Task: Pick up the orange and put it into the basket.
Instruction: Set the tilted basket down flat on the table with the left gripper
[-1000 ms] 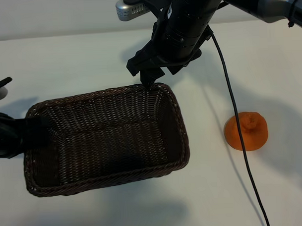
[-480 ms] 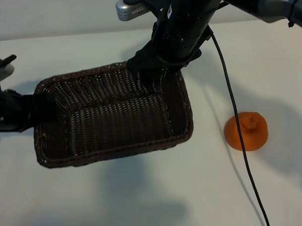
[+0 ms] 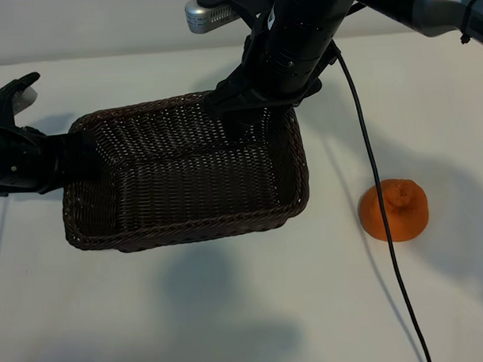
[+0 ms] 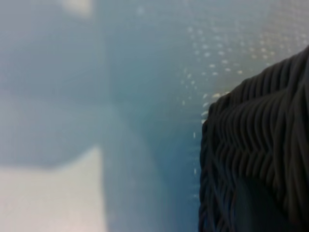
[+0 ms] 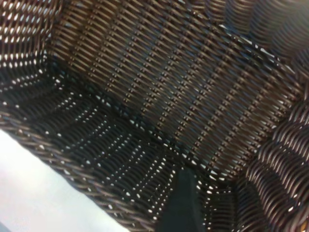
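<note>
Out on the bare white table (image 3: 231, 324), to the right of the basket (image 3: 186, 183) and well apart from it, the orange (image 3: 394, 210), knobbly bump upward, untouched, with a thin black cable (image 3: 366, 145) crossing in front of its left half. At the left end of the basket, the left gripper (image 3: 70, 159), jaws pinching the short woven wall there, dark arm reaching in from the left edge of the exterior view. Basket tilted, opening turned toward the camera, its shadow thrown on the table below the near side; hard to tell whether any edge touches the table. From the left wrist view, only a rounded corner of dark wicker (image 4: 260, 159) against blurred pale table. Above the basket's far right corner, the right gripper (image 3: 243, 121), pointing steeply down over the braided rim, jaws spread wide, nothing between them. From the right wrist view, the woven floor and sloping sides of the basket (image 5: 169, 96) filling nearly everything, one dark fingertip (image 5: 182, 203) over a corner of the weave, a strip of pale table past the rim. Inside the basket, wicker only.
</note>
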You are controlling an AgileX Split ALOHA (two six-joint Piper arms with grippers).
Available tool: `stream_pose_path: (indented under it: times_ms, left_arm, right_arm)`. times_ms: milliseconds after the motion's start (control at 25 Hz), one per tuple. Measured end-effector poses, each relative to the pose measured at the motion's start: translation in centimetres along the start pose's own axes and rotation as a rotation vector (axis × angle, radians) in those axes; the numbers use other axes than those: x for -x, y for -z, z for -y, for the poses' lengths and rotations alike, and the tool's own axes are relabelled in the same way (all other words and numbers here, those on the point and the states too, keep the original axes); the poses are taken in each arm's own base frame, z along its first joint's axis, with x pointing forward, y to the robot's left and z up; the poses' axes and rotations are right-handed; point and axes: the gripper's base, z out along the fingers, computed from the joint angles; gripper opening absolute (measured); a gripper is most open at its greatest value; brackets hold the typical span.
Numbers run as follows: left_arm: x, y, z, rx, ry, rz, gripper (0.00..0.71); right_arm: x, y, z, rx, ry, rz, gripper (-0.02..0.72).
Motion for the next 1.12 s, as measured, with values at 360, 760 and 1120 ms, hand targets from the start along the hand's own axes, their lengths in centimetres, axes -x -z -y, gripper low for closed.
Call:
stream_pose_path:
  times_ms: [360,760,1120]
  left_arm:
    - [0.6,-1.6,2.7,-0.017,-0.111,-0.060,0.155]
    - [0.8,-1.7,2.7,0.002,-0.079,-0.051,0.155]
    - [0.8,-1.7,2.7,0.002,-0.071,-0.051,0.173]
  right_arm:
    - [0.0,0.0,-0.1,0.007,-0.003,0.000,0.593]
    - [0.0,0.0,-0.1,0.013,-0.006,0.001,0.593]
    - [0.0,0.0,-0.1,0.014,-0.006,0.001,0.593]
